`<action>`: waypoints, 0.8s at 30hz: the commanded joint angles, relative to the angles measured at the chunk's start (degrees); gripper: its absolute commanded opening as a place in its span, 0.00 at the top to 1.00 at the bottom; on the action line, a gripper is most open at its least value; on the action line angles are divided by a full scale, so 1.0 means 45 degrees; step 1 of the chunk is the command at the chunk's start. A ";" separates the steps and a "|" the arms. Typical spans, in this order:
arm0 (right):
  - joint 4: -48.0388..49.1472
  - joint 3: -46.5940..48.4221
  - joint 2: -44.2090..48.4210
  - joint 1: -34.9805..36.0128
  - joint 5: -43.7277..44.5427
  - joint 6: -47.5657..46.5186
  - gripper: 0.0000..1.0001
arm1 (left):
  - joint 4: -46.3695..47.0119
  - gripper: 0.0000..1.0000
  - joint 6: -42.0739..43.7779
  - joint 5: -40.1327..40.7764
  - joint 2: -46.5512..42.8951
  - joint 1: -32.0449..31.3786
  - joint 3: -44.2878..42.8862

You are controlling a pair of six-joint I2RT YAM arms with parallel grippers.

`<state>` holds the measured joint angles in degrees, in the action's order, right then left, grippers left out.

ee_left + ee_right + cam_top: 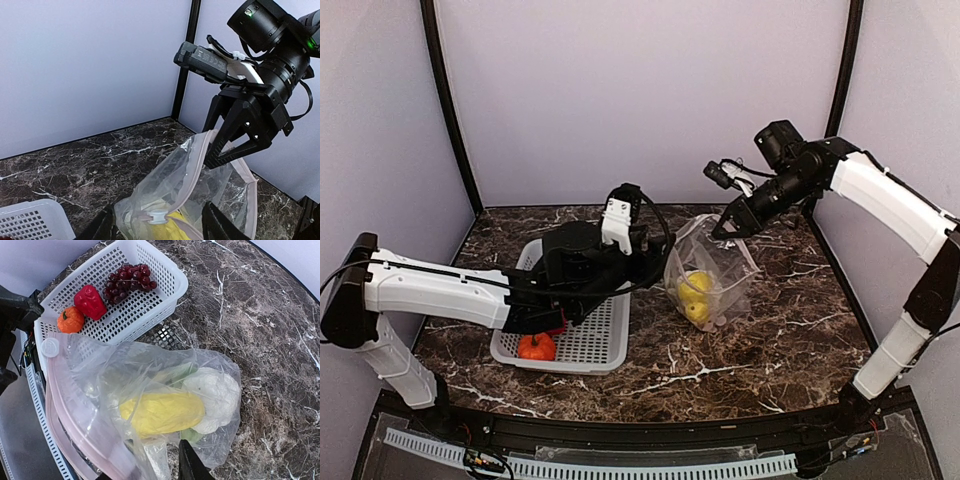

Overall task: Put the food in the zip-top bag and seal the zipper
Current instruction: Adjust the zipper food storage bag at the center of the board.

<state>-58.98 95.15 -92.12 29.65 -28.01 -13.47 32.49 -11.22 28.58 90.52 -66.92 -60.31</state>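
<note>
Left claw (pixel 160 231) wide astride zip-top bag (pixel 725 262), tips in view; right claw (pixel 726 229) part-open, seemingly around zipper (pixel 60 410).

Plain pale lavender walls (pixel 640 90) are enclosing the space on three sides, black posts (pixel 448 110) running up the rear corners. A dark marble-patterned tabletop (pixel 740 350) with white veins is catching soft, even light. A white slotted strip (pixel 620 467) is lying along its near edge.
</note>
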 commanded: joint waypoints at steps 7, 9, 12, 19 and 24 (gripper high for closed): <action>-0.0487 -0.0841 0.1060 0.0107 0.0239 -0.0326 0.78 | 0.0216 0.42 0.0866 0.0874 -0.1426 -0.0052 0.0550; -0.0466 -0.0753 0.1141 0.0097 0.0343 -0.0359 0.93 | 0.0113 0.42 0.1045 0.0985 -0.1583 -0.0052 0.0576; -0.0303 -0.0308 0.1063 0.0063 0.0868 -0.0355 1.00 | -0.0109 0.41 0.1430 0.1195 -0.1805 -0.0052 0.0654; -0.0444 0.3487 -0.1054 -0.2574 0.4261 -0.0236 1.00 | -0.2517 0.31 0.1001 0.2371 -0.3072 0.0126 0.0650; 0.0235 0.4739 -0.0963 -0.3030 0.4727 -0.0341 1.00 | -0.5231 0.27 -0.0043 0.2609 -0.4032 0.0606 0.0772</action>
<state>-60.20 112.81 -97.56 16.03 -11.00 -15.18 20.49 -7.66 37.82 76.16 -65.89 -58.00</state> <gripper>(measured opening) 0.005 0.728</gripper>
